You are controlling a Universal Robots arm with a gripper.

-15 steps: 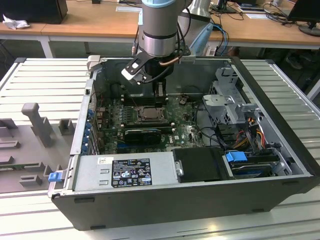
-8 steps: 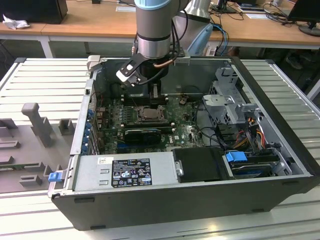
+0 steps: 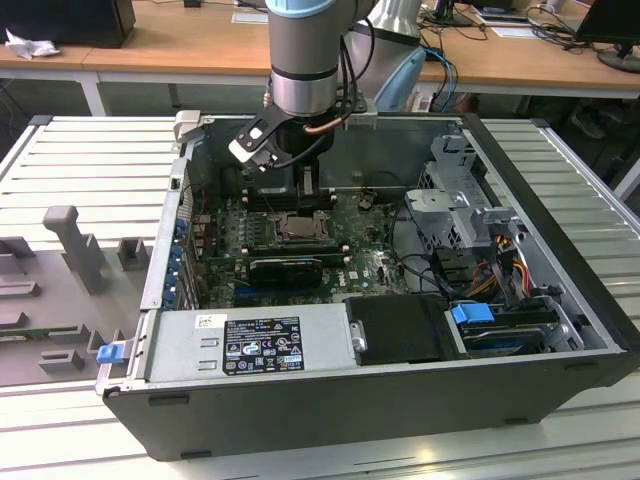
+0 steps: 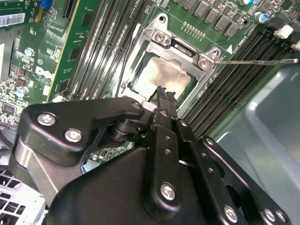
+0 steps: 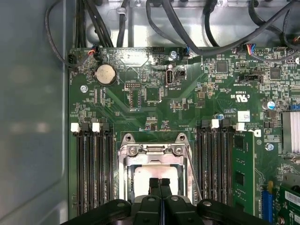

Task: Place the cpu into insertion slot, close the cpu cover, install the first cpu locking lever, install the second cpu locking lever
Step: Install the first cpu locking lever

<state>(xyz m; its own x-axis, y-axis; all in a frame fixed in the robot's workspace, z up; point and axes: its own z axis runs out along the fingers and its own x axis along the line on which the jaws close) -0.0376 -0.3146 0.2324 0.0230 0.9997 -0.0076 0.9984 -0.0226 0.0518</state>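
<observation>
The exterior view looks from high up, slanting down into the open computer case (image 3: 330, 405), far enough back to take in all of it. Both wrist views sit close over the motherboard (image 5: 140, 101), looking past the tool (image 5: 159, 183). They share the cpu cover (image 5: 152, 150) and the memory slots (image 5: 93, 168) beside it.

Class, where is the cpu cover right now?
In the first wrist view, the cpu cover lies between the two banks of memory slots, right by the gripper.
</observation>
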